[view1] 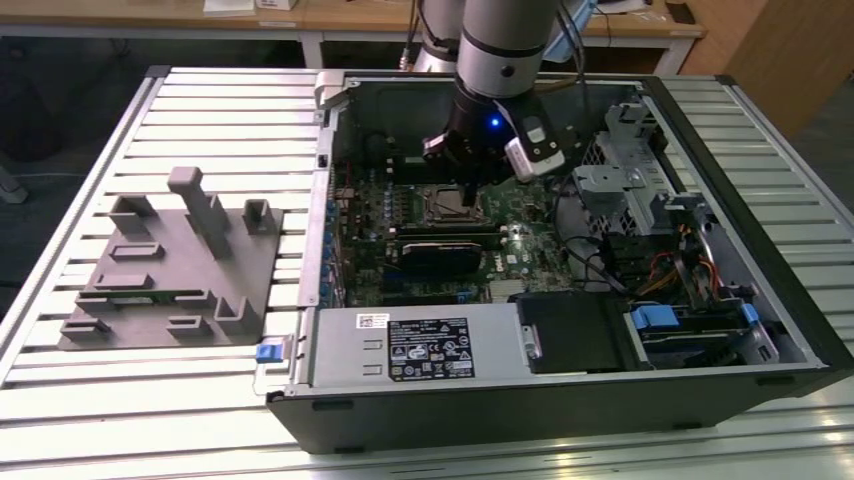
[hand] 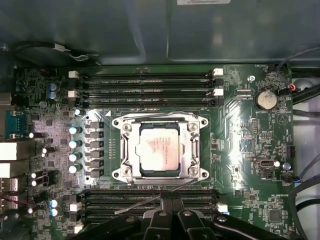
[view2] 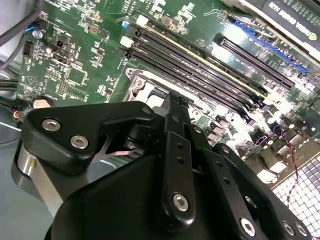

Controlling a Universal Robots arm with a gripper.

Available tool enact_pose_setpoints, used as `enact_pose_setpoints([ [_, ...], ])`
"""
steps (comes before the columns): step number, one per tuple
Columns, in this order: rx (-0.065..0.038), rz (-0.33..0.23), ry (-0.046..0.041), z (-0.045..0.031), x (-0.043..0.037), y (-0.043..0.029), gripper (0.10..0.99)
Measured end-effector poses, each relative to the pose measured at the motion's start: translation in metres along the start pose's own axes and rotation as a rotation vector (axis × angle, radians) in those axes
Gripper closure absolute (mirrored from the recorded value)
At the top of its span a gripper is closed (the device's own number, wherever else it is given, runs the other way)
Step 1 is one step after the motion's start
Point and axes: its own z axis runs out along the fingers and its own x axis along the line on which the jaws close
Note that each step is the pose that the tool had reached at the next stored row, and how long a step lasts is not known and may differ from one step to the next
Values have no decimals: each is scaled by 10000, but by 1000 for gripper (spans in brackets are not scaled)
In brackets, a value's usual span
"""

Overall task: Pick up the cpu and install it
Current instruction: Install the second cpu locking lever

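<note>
The cpu [hand: 159,148], a pale silver square chip, lies flat inside the metal-framed socket [hand: 120,150] on the green motherboard in the first wrist view. My gripper [hand: 172,201] hangs just off the socket's edge, over the memory slots, with its black fingers closed together and nothing between them. In the second wrist view the gripper [view2: 176,98] points down beside the socket frame [view2: 136,80]. In the exterior view the gripper [view1: 462,188] sits low inside the open computer case, right above the socket [view1: 451,208].
A thin metal lever [hand: 150,200] slants across the memory slots near the fingers. Memory slots [hand: 145,84] flank the socket. The case walls [view1: 320,200], a white-labelled silver-grey box [view1: 416,345] and drive bays [view1: 667,300] ring the board. A grey fixture [view1: 174,260] stands at the exterior view's left.
</note>
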Motion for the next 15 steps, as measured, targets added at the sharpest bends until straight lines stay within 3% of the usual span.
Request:
enact_pose_setpoints([
  [8,-2,0,-1,27,21,-45,980],
  [15,-1,0,0,60,132,-61,980],
])
